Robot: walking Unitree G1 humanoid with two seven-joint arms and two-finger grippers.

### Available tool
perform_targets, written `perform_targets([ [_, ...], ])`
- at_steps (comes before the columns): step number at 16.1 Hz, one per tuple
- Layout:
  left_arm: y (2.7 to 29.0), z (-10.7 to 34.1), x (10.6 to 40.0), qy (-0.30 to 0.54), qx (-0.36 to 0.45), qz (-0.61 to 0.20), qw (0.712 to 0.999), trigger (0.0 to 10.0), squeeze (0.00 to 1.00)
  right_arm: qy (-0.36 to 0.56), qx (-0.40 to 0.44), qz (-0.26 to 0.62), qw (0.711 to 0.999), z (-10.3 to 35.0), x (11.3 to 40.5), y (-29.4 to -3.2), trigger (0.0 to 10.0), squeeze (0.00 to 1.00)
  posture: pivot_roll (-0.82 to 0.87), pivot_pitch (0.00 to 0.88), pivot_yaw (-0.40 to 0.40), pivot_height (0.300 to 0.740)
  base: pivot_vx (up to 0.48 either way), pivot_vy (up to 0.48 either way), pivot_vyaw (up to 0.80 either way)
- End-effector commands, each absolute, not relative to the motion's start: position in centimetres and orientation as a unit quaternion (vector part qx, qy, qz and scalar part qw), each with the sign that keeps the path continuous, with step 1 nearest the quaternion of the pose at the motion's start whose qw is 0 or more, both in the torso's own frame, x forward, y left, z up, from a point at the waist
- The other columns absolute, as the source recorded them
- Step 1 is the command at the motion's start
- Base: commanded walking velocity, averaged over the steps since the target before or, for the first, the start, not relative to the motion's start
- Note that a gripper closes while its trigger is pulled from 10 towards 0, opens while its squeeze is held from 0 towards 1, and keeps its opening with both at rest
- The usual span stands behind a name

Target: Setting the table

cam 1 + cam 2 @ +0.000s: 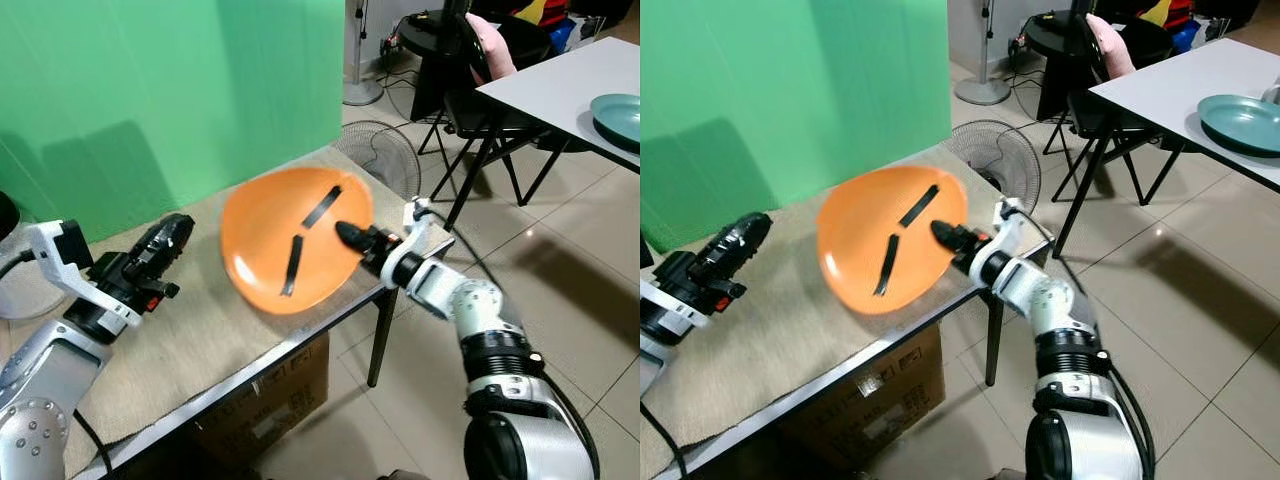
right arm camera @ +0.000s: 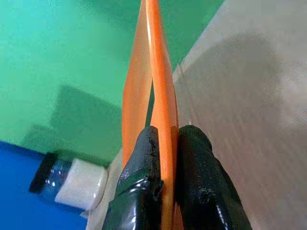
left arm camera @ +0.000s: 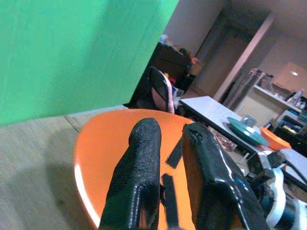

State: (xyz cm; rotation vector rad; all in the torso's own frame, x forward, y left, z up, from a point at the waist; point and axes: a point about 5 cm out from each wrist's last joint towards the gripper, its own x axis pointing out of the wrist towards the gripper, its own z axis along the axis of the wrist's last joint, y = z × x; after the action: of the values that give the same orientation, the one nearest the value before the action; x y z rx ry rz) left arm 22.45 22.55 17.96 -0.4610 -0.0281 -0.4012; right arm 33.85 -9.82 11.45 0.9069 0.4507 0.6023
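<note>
My right gripper [image 1: 345, 234] pinches the orange plate [image 1: 290, 235] by its rim at centre frame, tilted up off the beige table [image 1: 190, 340] for carrying; my left gripper [image 1: 165, 245], fingers nearly together and holding nothing, hovers at lower left

The orange plate [image 1: 295, 238], tilted up and pinched at its rim by the right tool [image 1: 345, 234], blocks the middle of the tabletop [image 1: 190, 340]. The left tool [image 1: 172, 238] hovers beside it with bare tabletop below. A green screen [image 1: 150, 90] walls the far edge. A fan [image 1: 378, 152] stands past the corner.
</note>
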Motion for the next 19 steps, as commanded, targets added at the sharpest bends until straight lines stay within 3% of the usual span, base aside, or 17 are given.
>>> perform_targets([
  [1, 22.5, 17.8, 22.1, 0.006, -0.172, -0.175, 0.969, 10.0, 0.00, 0.180, 0.442, 0.281, 0.833, 12.8, 34.0, -10.8, 0.0, 0.00, -0.05, 0.000, 0.076, 0.740, 0.000, 0.000, 0.00],
  [4, 21.0, 17.2, 21.6, 0.028, -0.043, -0.158, 0.986, 10.0, 0.00, 0.135, 0.437, 0.272, 0.847, 14.6, 33.1, -13.4, 0.0, 0.00, -0.05, 0.000, 0.070, 0.740, 0.000, 0.000, 0.00],
  [5, 20.1, 17.2, 21.5, 0.035, 0.004, -0.153, 0.988, 10.0, 0.00, 0.104, 0.415, 0.262, 0.865, 15.7, 32.4, -14.7, 0.0, 0.00, -0.05, 0.000, 0.070, 0.740, 0.000, 0.000, 0.00],
  [6, 19.1, 17.3, 21.5, 0.027, 0.031, -0.153, 0.987, 10.0, 0.00, 0.064, 0.400, 0.248, 0.880, 17.2, 31.5, -16.0, 10.0, 0.00, -0.06, 0.000, 0.074, 0.740, 0.000, 0.000, 0.00],
  [8, 17.3, 18.0, 21.5, 0.004, 0.035, -0.158, 0.987, 10.0, 0.00, 0.009, 0.394, 0.218, 0.893, 19.5, 29.6, -18.3, 10.0, 0.00, -0.07, 0.000, 0.080, 0.740, 0.000, 0.000, 0.00],
  [10, 16.0, 18.2, 22.0, -0.022, 0.075, -0.144, 0.986, 10.0, 0.00, -0.009, 0.272, 0.194, 0.943, 20.6, 28.0, -19.1, 10.0, 0.00, -0.10, 0.000, 0.090, 0.740, 0.000, 0.000, -0.26],
  [12, 14.8, 17.7, 22.5, -0.029, 0.071, -0.098, 0.992, 10.0, 0.00, -0.044, 0.191, 0.132, 0.972, 21.9, 26.4, -19.6, 10.0, 0.00, -0.11, 0.000, 0.093, 0.740, 0.000, 0.000, -0.80],
  [18, 12.7, 17.2, 22.2, -0.028, 0.028, -0.113, 0.993, 10.0, 0.00, -0.101, 0.107, 0.006, 0.989, 22.8, 23.7, -20.9, 10.0, 0.00, -0.13, 0.000, 0.092, 0.740, 0.000, 0.000, -0.80],
  [19, 12.6, 17.3, 22.3, -0.032, 0.013, -0.122, 0.992, 10.0, 1.00, -0.102, 0.094, -0.007, 0.990, 22.7, 23.7, -20.9, 10.0, 0.00, -0.13, 0.000, 0.091, 0.740, 0.000, 0.000, -0.80],
])
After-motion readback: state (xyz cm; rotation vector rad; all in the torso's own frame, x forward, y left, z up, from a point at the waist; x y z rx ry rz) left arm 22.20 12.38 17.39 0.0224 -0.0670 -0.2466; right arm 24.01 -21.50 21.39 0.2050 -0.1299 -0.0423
